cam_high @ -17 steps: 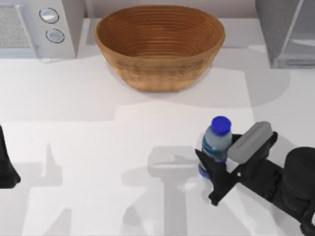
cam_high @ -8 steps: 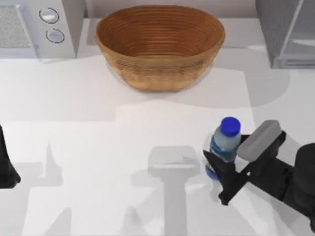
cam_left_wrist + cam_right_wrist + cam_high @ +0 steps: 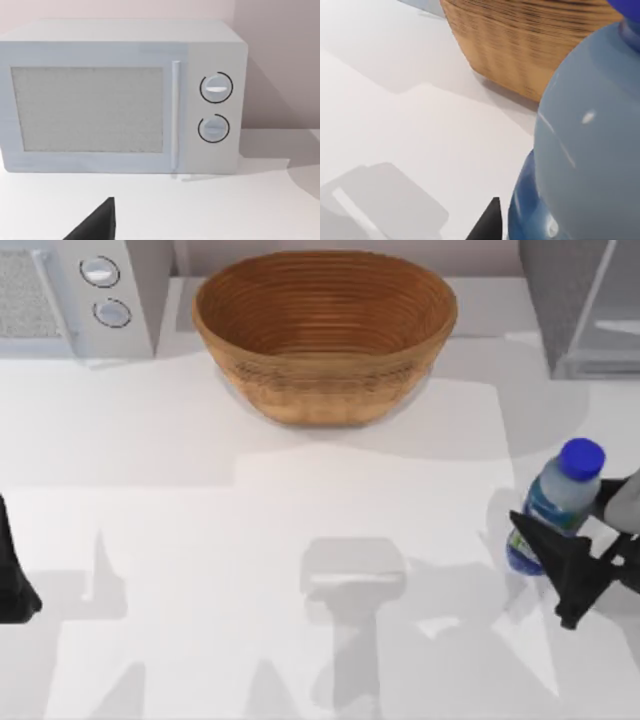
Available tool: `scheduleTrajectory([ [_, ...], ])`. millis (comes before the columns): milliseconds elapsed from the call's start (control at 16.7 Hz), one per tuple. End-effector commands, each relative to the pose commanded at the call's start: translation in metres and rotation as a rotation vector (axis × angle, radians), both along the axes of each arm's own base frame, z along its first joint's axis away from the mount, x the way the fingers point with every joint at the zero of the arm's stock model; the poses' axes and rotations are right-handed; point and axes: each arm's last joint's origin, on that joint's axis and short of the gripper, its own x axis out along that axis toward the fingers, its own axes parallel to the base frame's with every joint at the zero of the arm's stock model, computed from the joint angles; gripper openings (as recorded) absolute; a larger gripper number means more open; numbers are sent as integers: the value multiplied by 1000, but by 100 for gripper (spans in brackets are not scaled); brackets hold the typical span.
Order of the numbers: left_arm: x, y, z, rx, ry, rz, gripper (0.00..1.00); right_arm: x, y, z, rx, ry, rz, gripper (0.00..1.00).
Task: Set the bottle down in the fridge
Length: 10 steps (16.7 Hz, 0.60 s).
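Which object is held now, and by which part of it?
The right end effector holds the bottle by its lower body, around the label; the left arm is parked at the table's left.

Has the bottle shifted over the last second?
Yes. Held in the right pincer, the bottle has travelled toward the table's right side, away from the basket and nearer the fridge.

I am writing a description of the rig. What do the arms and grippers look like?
Both arms are black and matte, with no cables or markings visible. The right gripper has two thin, angular black fingers tapering to points. The left arm, at the table's left edge, shows as a dark angular shape. In the left wrist view, one black wedge-shaped fingertip appears.
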Motion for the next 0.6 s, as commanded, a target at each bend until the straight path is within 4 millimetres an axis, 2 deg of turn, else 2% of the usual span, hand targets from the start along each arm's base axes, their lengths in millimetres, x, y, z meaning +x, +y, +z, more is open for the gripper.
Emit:
scheduleTrajectory([
  [120, 0, 0, 0, 0, 0, 0, 100, -2, -7, 3, 1, -2, 0, 1],
  [600, 0, 0, 0, 0, 0, 0, 100, -3, -8, 9, 2, -11, -23, 1],
])
